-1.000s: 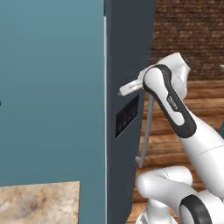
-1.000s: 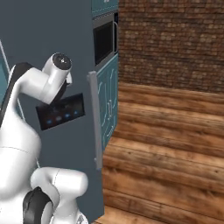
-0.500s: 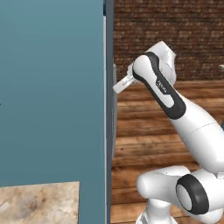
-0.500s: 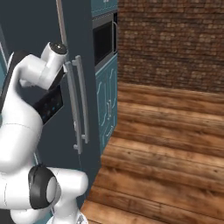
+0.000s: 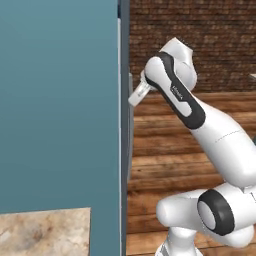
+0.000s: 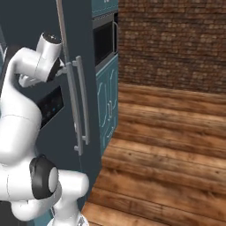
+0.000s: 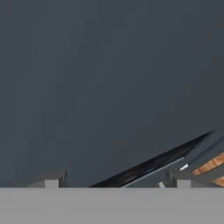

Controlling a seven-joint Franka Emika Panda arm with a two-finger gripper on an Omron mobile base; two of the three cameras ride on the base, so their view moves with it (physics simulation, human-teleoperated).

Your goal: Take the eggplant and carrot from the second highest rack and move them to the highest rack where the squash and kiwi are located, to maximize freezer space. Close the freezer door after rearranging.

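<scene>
The freezer door [image 6: 93, 84] is a dark teal panel with a grey vertical bar handle [image 6: 84, 110], and it lies almost flush with the freezer. In the left base view I see only its thin edge [image 5: 125, 150] beside the freezer's teal outer wall [image 5: 60, 100]. My gripper [image 5: 134, 98] [image 6: 62, 70] rests against the door's outer face just above the display panel. Seen from the hand, the gripper [image 7: 114, 181] is open, its fingertips [image 7: 51, 180] far apart with the dark door face right in front of them. The eggplant, carrot, squash and kiwi are hidden behind the door.
A dark display panel [image 6: 52, 106] [image 7: 153, 164] is set into the door. To the right stand a built-in oven [image 6: 106, 39] and teal cupboard doors [image 6: 108, 101]. Wooden floor [image 6: 167, 145] and a brick wall [image 6: 176, 39] lie beyond. A marble counter corner [image 5: 45, 232] is at lower left.
The door has swung from well ajar to nearly flush with the freezer. My arm has followed it, with the hand staying against its outer face.
</scene>
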